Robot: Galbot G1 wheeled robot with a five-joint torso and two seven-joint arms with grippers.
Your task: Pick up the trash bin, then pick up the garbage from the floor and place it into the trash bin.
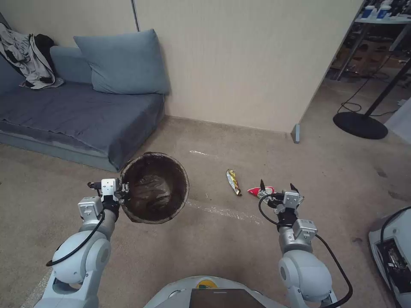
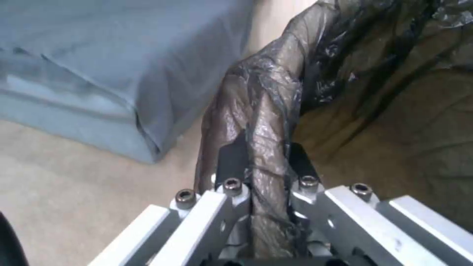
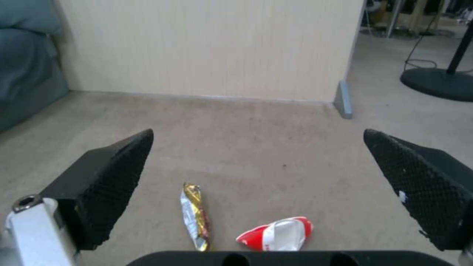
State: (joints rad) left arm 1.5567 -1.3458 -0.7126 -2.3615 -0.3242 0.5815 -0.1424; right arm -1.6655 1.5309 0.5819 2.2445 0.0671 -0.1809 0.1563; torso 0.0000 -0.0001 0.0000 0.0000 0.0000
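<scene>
Just ahead — packet [image 3: 276, 234] between spread fingers [image 3: 111, 177]

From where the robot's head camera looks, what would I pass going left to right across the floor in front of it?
Left gripper, clamped on the rim of the trash bin → gold and silver wrapper → red-and-white packet → right gripper, open above that packet → black round stand base, farther back.

Head camera high, looking down — wrist cameras close, low, sharing its carpet [image 1: 222, 239]
</scene>
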